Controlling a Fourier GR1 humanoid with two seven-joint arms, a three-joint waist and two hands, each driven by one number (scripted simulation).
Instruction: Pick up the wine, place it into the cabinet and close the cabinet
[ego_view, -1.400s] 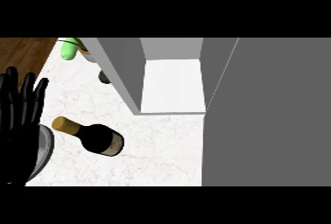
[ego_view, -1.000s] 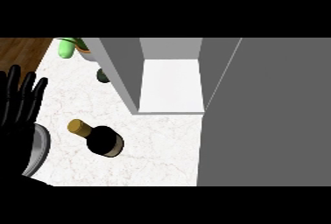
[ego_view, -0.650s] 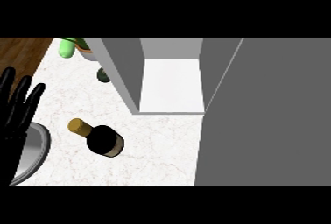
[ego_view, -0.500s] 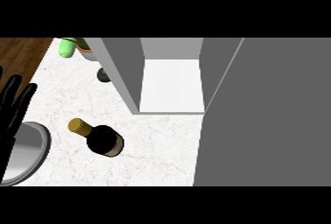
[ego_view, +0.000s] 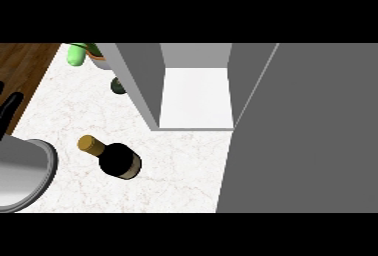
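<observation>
The wine bottle (ego_view: 111, 158) stands on the white marble counter (ego_view: 177, 165), seen from above, with a tan cork top and a dark body. My left hand (ego_view: 10, 111) shows only as straight black fingers at the far left edge, well left of the bottle and apart from it. A round grey dish (ego_view: 18, 172) fills the lower left corner. The cabinet (ego_view: 196, 97) stands with its door swung wide at the top centre, its white floor bare. My right hand is not in view.
The cabinet's grey door (ego_view: 303, 130) covers the whole right side. A green object (ego_view: 76, 55) and a small dark object (ego_view: 117, 86) sit beside the cabinet's left wall. Brown wood (ego_view: 22, 65) borders the counter at the upper left.
My left hand has slid left and down until only its fingers show at the edge. The bottle turned slightly at first, then stayed in place.
</observation>
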